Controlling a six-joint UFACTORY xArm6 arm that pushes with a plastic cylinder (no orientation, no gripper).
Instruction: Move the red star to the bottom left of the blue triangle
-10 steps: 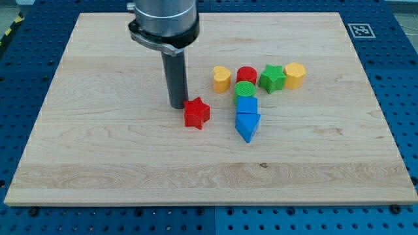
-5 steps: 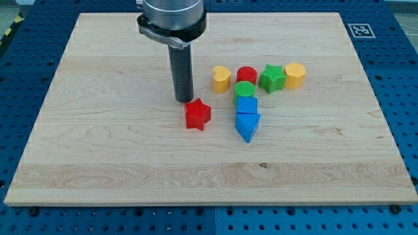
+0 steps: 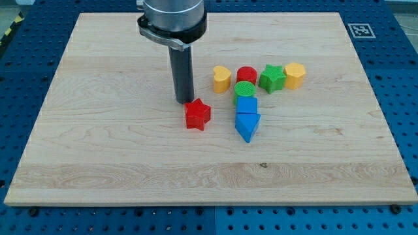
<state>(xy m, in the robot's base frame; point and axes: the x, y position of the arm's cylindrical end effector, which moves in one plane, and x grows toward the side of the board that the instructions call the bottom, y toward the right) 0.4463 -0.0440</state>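
My tip (image 3: 183,102) rests on the surface (image 3: 98,130) just above-left of the red star (image 3: 197,114); there is no claw, only a rod. The star sits left of the blue triangle (image 3: 247,125), so a downward push remains.

Bare board (image 3: 98,130) lies left of the red star (image 3: 197,115); the blue triangle (image 3: 247,125) blocks its right.

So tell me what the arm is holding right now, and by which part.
Nothing is held: there is no tool for grasping, only a rod. My tip rests on the board just above and left of the red star, at its upper edge, positioned to push.
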